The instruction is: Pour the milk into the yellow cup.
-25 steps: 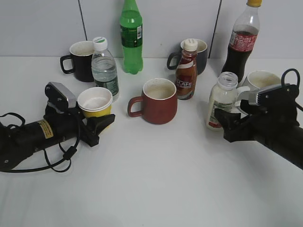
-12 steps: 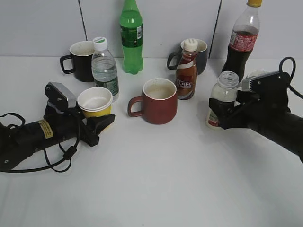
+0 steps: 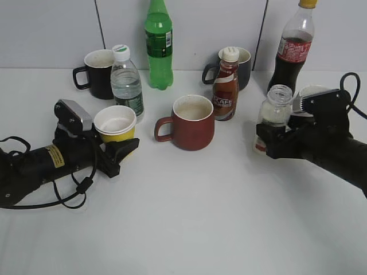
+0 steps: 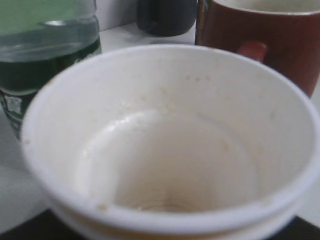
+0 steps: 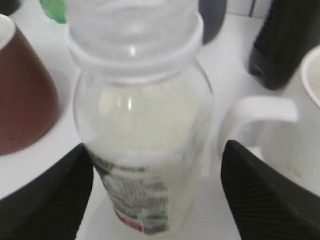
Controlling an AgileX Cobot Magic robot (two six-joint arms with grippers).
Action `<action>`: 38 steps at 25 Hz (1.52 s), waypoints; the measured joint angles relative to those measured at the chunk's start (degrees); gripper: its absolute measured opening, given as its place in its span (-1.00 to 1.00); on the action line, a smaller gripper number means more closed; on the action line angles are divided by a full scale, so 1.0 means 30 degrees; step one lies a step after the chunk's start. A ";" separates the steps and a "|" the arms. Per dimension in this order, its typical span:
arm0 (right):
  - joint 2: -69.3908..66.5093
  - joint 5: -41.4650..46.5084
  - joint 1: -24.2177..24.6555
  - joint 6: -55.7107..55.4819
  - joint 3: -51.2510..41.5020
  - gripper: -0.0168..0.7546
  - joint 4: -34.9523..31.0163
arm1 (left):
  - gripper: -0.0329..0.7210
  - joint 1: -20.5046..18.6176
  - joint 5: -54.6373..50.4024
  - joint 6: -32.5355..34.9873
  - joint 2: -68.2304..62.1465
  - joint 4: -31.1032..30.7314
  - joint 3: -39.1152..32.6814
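since the milk (image 3: 274,114) stands upright between the right gripper (image 3: 270,139) fingers, long axis vertical, the grasp hinges on closing. in the right wrist view the fingers (image 5: 47,200) flank the bottle with a gap on one side, so i judge them spread, not clamping. the yellow cup (image 3: 116,125) sits well left of the red mug (image 3: 192,122), in the left gripper (image 3: 117,152); its grip state i can't tell.

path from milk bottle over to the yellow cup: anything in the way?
Yes. The dark red mug stands on the table between the milk bottle at the right gripper and the yellow cup at the left gripper.
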State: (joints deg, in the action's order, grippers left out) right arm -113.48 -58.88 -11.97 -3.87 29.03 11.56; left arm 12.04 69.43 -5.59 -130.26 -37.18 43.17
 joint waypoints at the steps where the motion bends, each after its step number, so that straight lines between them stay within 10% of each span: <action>1: 0.0000 0.0000 0.0000 0.0054 -0.0144 0.58 -0.0310 | 0.25 0.0000 0.0000 0.0000 0.0000 0.0000 0.0000; 15: 0.0023 -0.3180 0.0000 0.0867 -0.2074 0.58 -0.0077 | 0.25 0.0000 0.0000 0.0000 0.0000 0.0017 0.0000; 38: -0.0010 0.0676 0.0000 -0.0478 0.0758 0.36 0.0360 | 0.25 0.0000 -0.0018 0.0000 0.0000 0.0092 0.0000</action>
State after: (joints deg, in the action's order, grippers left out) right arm -113.51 -56.85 -11.97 -5.31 31.30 12.64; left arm 12.04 69.37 -5.59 -130.26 -36.90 43.17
